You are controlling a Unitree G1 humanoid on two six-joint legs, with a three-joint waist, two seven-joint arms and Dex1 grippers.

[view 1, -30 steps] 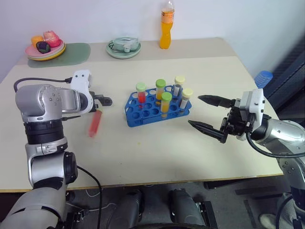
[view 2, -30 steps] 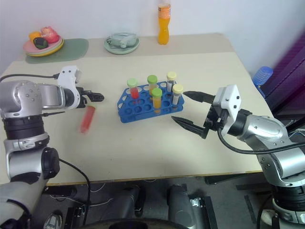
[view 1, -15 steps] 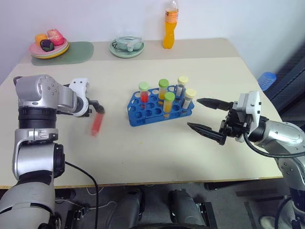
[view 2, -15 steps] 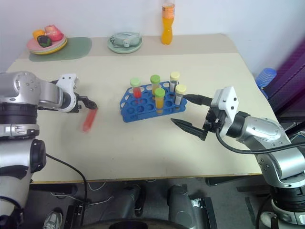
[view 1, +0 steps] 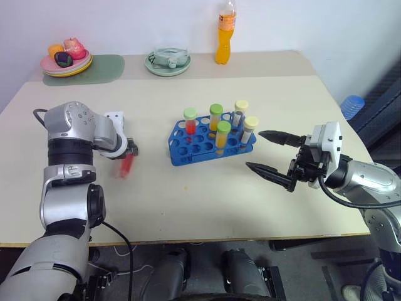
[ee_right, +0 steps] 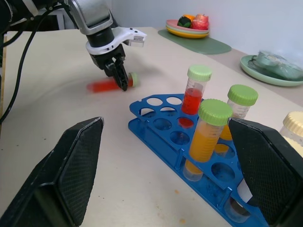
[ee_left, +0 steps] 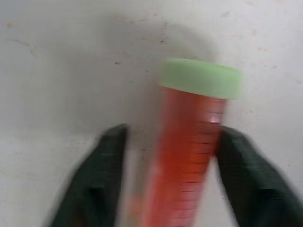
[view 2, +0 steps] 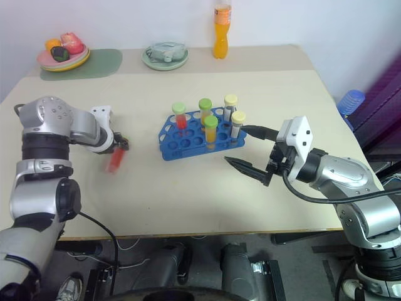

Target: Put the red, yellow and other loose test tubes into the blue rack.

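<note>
From the head views, a pale surface (view 1: 207,188) is seen with a blue rack (view 1: 210,143) near its middle. Five capped tubes are stood up in the rack: a red one with a green cap (view 1: 189,122), two orange ones with green caps (view 1: 222,137), and two with pale yellow caps (view 1: 249,128). At 9 o'clock from the rack, well apart from it, a red test tube (view 1: 127,165) is laid flat on the surface. The left gripper (view 1: 130,150) is pointed down over the top end of this tube. At 3 o'clock from the rack, the right gripper (view 1: 269,153) is held level above the surface, and its jaws are spread wide with nothing between them. Far back on the surface, a plate of toy fruit (view 1: 66,61) on a green mat (view 1: 103,66), a small dish (view 1: 168,63) and an orange drink bottle (view 1: 223,34) are seen. In the left wrist view, the red test tube (ee_left: 187,156) with its green cap (ee_left: 201,78) is seen between the two black fingers (ee_left: 102,184); one finger is pressed against its side and a small gap is left at the other, so the jaws are still closing around the tube and have not gripped it yet. In the right wrist view, the blue rack (ee_right: 189,156) is seen between the two wide-apart fingers (ee_right: 71,175), and the left gripper (ee_right: 119,75) is seen farther off, set down on the red test tube (ee_right: 106,85).
</note>
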